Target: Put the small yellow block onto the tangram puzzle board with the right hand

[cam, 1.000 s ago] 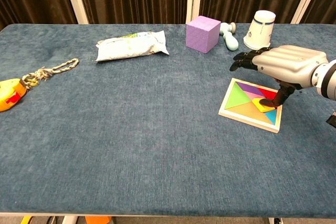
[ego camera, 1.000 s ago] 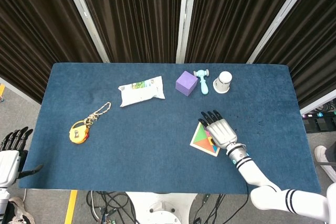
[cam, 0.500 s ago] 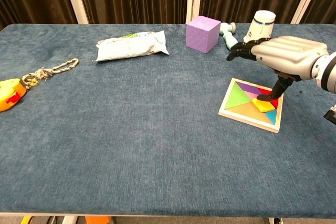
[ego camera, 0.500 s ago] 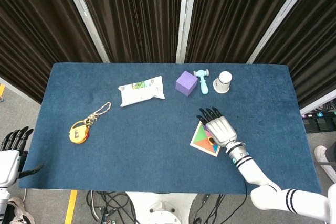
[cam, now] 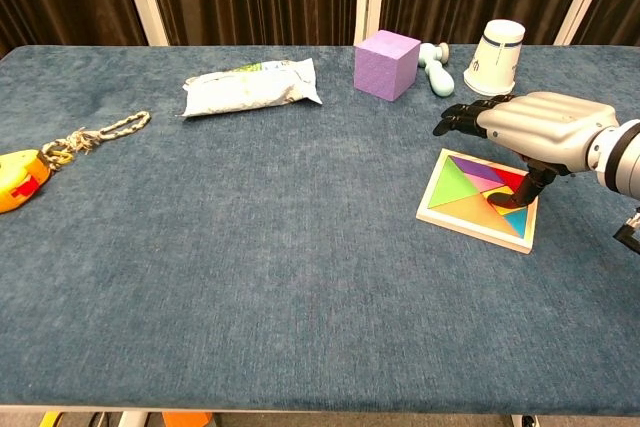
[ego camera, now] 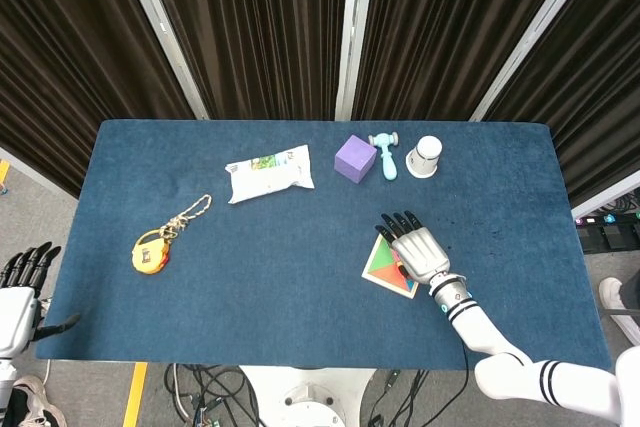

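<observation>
Over board (cam: pixel 450 209) right of desk (cam: pixel 250 267) centre: right hand (cam: pixel 535 127) lowered again vs half a second ago, thumb tip pressing down on tangram face.
Yellow block not clearly separable now; was visible by thumb on board earlier, now likely under thumb or flush among colored pieces, cannot tell. Fingers (cam: pixel 455 122) extended forward, slightly apart, gripping nothing visible. Means block probably already on board, being pushed to seat; task near done. Left hand (ego camera: pixel 22 277) off desk at lower left, fingers apart, idle. Around: purple cube (cam: pixel 386 64), toy hammer (cam: pixel 434 65), white cup (cam: pixel 495 57) near, behind hand; snack bag (cam: pixel 250 87), yellow toy with rope (cam: pixel 20 177) well apart. Nothing blocking retreat except cup if hand lifts forward.
</observation>
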